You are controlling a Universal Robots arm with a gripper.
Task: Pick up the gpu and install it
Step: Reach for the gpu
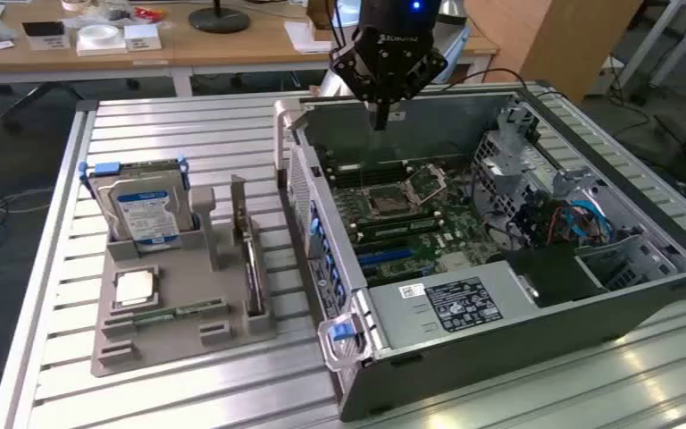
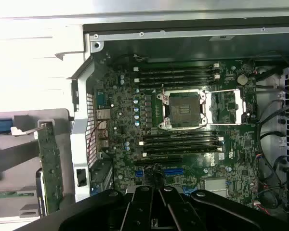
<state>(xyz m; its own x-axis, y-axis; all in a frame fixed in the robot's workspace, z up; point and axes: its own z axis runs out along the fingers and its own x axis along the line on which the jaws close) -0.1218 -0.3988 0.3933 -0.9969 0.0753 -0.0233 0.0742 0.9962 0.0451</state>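
Gripper [image 1: 380,118] hangs over the far end of the open case [image 1: 534,313]. It points down and sits above the motherboard. Fingers look pressed together, with nothing between them.

GPU [image 1: 246,246] is not picked up. It stands on edge in a slot of the grey tray [image 1: 164,344] on the slatted table [image 1: 176,125]. The tray is on the exterior view's left of the case. GPU is well apart from the gripper and touched by nothing but the tray.

Hard drive [image 1: 143,210] stands upright in the same tray, further toward the exterior view's left.

In the wrist view I look down on the motherboard [image 2: 183,159] with the CPU socket [image 2: 183,108] open near its middle. GPU [image 2: 51,168] appears edge-on just outside the case wall.
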